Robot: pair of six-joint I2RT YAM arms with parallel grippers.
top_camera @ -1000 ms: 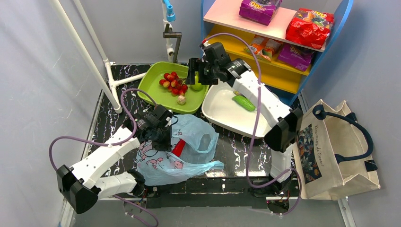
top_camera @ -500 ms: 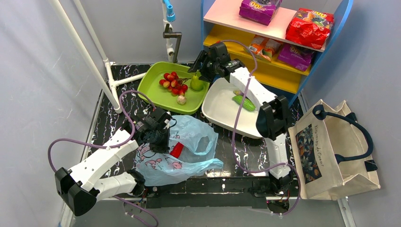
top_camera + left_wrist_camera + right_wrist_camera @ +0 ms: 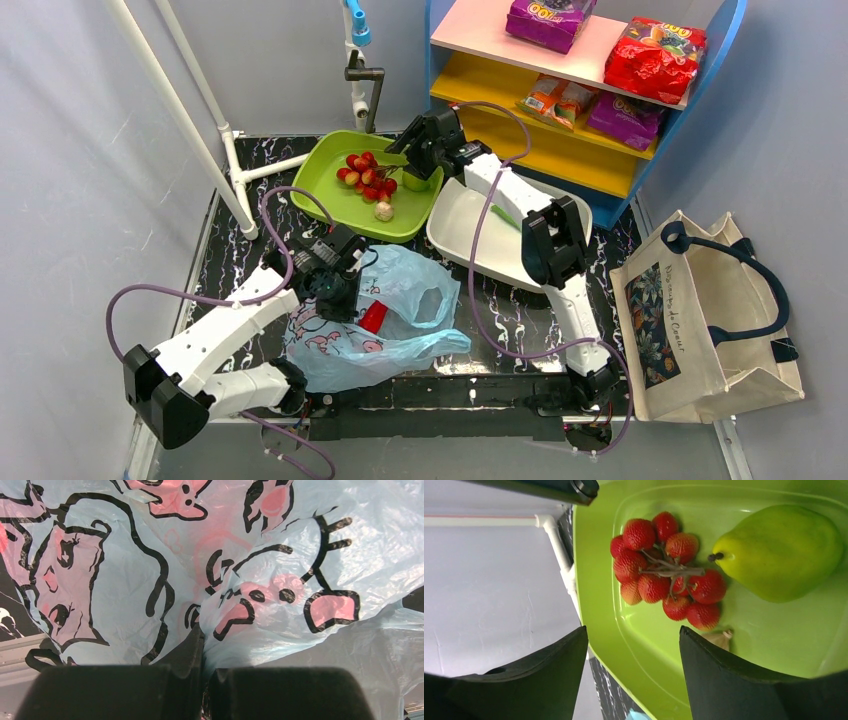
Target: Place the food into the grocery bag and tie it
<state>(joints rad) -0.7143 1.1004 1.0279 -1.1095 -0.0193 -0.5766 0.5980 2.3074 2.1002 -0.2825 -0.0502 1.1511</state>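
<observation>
The grocery bag (image 3: 400, 315) is thin light-blue plastic with pink cartoon prints and lies at the front of the table. A red piece of food (image 3: 373, 317) shows in its mouth. My left gripper (image 3: 330, 283) is shut on the bag's film (image 3: 150, 580), which is pinched where the jaws meet (image 3: 205, 642). A cluster of small red berries (image 3: 367, 173) (image 3: 669, 570) lies in the green tray (image 3: 335, 205). My right gripper (image 3: 408, 158) hovers over that tray, open, with nothing between its fingers (image 3: 633, 630). The berries sit just ahead of them.
A green pear (image 3: 781, 552) and a small beige item (image 3: 383, 210) share the green tray (image 3: 634, 645). A white tray (image 3: 470, 245) holds a green cucumber (image 3: 507, 216) under my right arm. White pipes (image 3: 235, 170) stand at left, a snack shelf (image 3: 600, 90) behind and a canvas tote (image 3: 715, 315) at right.
My right gripper has swung left from the green tray's right edge to above the pear and berries, and its jaws have narrowed a little. The left gripper keeps its hold on the bag.
</observation>
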